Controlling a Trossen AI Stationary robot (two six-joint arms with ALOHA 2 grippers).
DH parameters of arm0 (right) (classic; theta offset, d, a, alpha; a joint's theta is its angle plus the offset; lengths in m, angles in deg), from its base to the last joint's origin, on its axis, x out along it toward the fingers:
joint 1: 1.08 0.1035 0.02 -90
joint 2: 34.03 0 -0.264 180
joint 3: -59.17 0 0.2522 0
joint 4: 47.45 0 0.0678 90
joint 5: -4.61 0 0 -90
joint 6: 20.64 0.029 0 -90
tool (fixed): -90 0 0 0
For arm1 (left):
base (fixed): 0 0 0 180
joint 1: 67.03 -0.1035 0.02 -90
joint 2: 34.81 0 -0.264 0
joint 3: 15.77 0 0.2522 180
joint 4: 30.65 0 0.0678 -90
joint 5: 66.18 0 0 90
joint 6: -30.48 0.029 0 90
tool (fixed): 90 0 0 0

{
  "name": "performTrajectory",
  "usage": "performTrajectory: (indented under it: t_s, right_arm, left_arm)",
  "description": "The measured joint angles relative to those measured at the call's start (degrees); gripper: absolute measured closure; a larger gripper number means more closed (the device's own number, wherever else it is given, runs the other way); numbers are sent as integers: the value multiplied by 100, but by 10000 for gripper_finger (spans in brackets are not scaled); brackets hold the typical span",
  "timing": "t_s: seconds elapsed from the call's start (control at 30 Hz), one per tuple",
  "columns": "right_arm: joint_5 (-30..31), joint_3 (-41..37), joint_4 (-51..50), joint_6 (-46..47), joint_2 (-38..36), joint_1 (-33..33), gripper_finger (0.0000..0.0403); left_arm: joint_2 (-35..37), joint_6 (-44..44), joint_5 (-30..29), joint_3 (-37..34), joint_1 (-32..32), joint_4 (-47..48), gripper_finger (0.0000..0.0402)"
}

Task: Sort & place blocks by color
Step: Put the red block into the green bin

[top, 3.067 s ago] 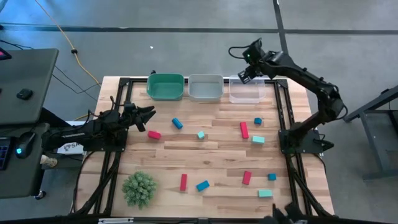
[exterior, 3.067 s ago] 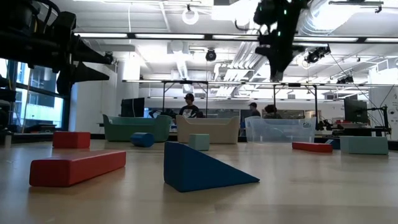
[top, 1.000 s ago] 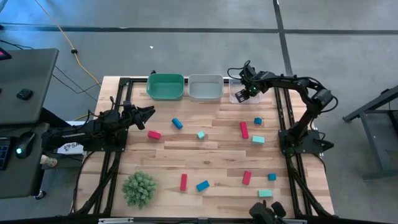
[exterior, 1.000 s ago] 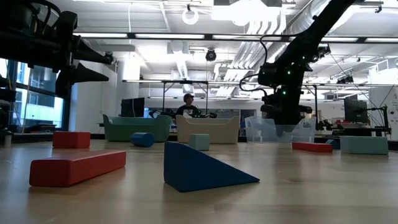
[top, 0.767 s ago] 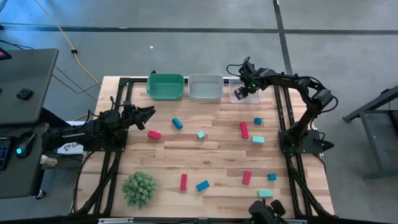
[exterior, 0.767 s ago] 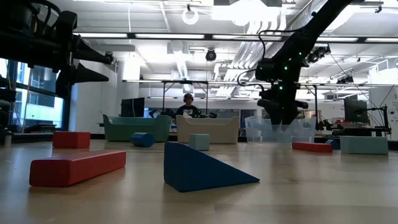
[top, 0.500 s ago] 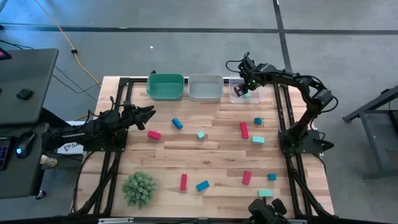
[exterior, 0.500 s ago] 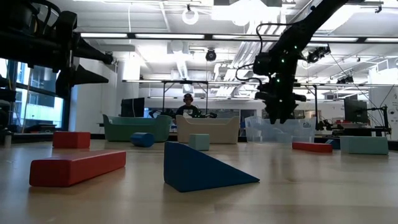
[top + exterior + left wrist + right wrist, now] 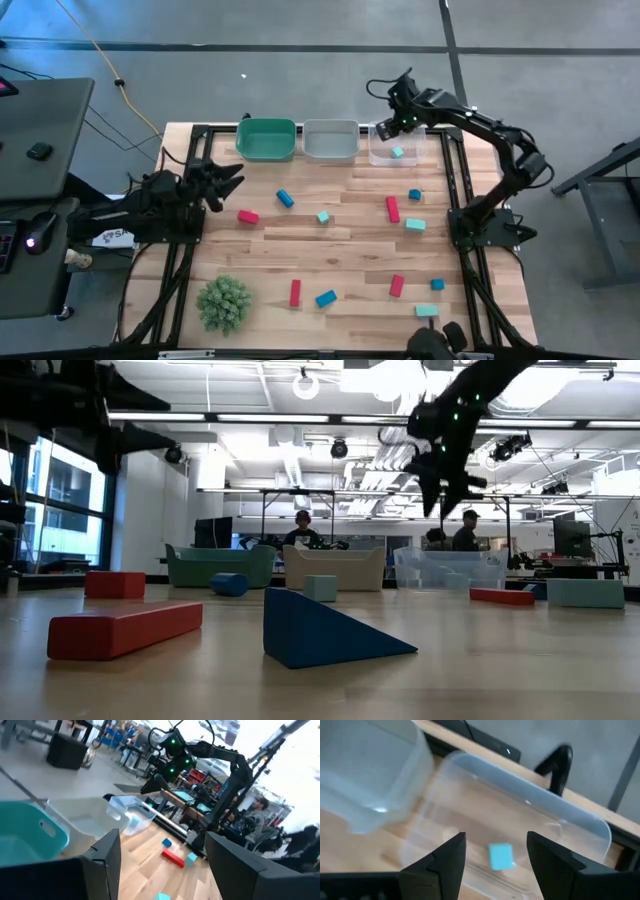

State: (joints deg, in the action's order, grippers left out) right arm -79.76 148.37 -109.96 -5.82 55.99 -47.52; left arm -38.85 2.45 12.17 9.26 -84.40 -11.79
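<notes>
1. High view: right gripper sits above the clear bin at the table's far edge, fingers apart and holding nothing; a teal block lies inside that bin. Judged: drop looks done, so lift clear before swinging to next block, don't clip the bin wall
2. Left gripper waits over table's left side, near the red block, fingers about half open, empty. That red one is its closest pick
3. Rest of blocks scattered on table: blue bar, small teal cube, long red bar, others nearer the front edge. Green bin and grey bin look empty from above
4. Match colour to bin consistently; which bin takes red or blue can't be told
5. Hard to see: right wrist view is smeared, teal block only a soft patch. Low view hides bin contents behind walls. Spiky green ball isn't a block, leave it
</notes>
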Motion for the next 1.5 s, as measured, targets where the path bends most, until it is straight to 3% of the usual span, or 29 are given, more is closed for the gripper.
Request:
performTrajectory:
  t_s: [0.33, 0.73, 0.97, 1.27, 1.5]
  right_arm:
    - [0, 288, 11, 342, -671, 566, 202]
    - [41, 369, 11, 635, -914, 1159, 202]
    - [168, 368, 11, 638, -914, 1422, 202]
    - [363, 367, 13, 667, -914, 1613, 202]
    - [353, 368, 11, 681, -914, 1611, 202]
  left_arm:
    - [-862, 683, 563, 1023, 0, 1616, 192]
    - [-2721, 1854, 1182, 2050, 0, 1852, 193]
    - [-3771, 2597, 1275, 2737, 0, 2824, 193]
    - [-4677, 2918, 1275, 2859, 33, 3722, 193]
    - [-5277, 2977, 1275, 2859, 31, 3738, 193]
